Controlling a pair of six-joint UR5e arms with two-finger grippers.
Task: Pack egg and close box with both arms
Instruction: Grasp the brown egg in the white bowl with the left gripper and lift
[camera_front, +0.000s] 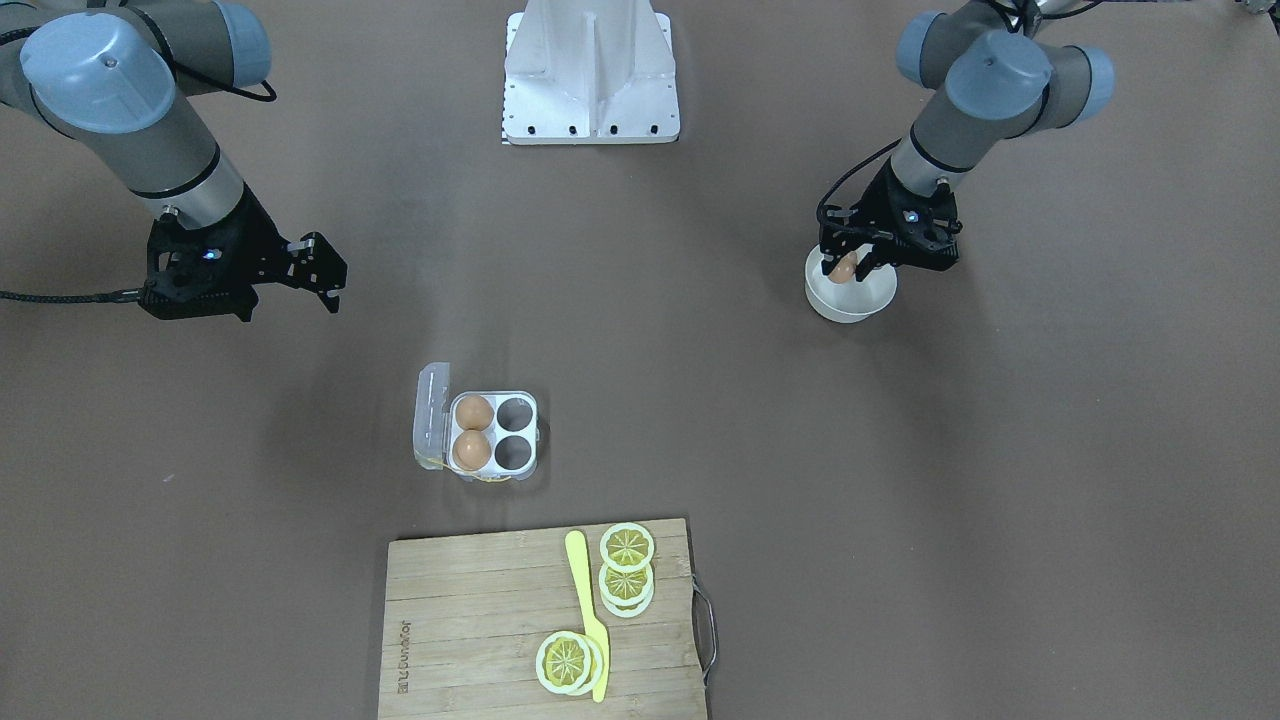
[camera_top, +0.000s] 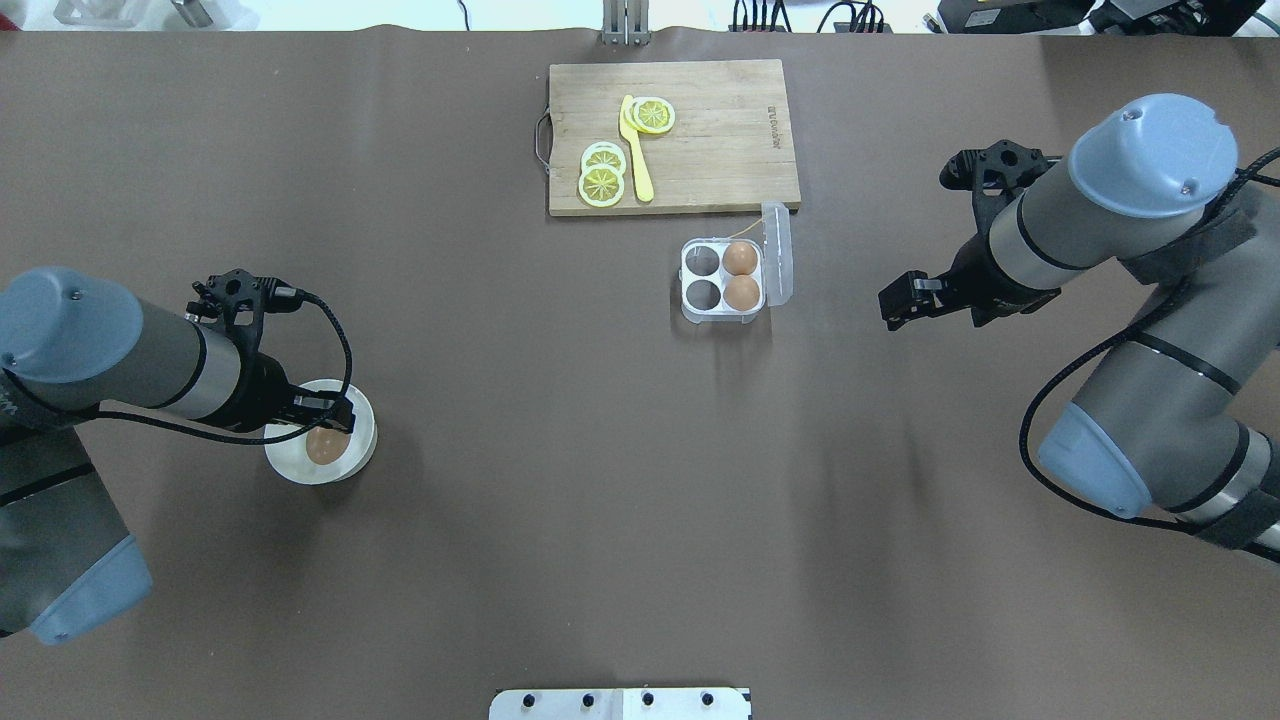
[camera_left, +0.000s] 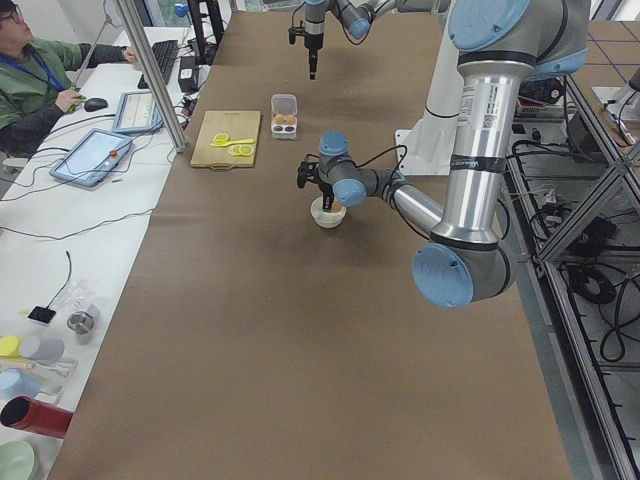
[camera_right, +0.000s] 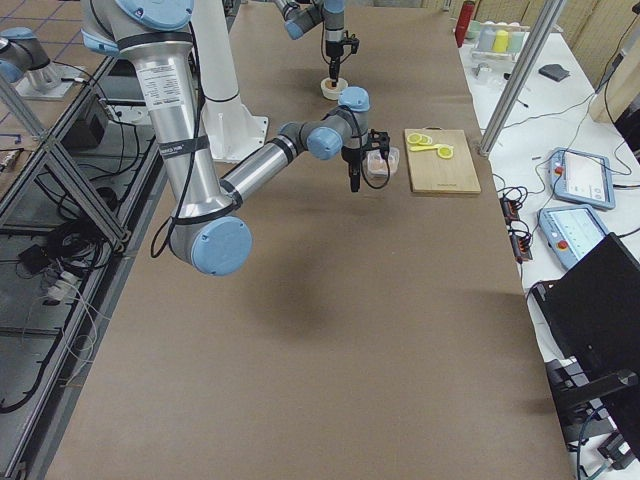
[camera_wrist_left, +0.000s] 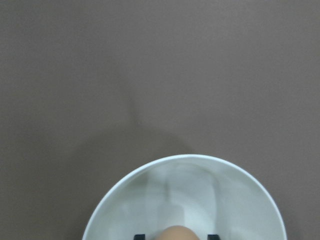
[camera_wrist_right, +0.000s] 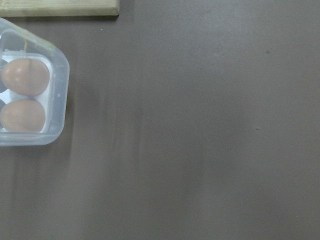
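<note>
overhead exterior: left hand (camera_top: 325, 425) dips into a white bowl (camera_top: 298, 470), fingers (camera_wrist_left: 140, 236) either side of the egg (camera_top: 324, 446), grip unclear; right hand (camera_top: 900, 300) hangs spread wide near the open box (camera_top: 722, 312), two eggs (camera_top: 740, 258) in its cells, on the worktop (camera_top: 600, 480).

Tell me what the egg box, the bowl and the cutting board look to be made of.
Egg box: probably clear, glossy plastic; the table shows through its lid.
Bowl: smooth, white and faintly shiny; ceramic or plastic, cannot tell which.
Cutting board: matte pale wood or bamboo, with joined strips and grain showing.
</note>
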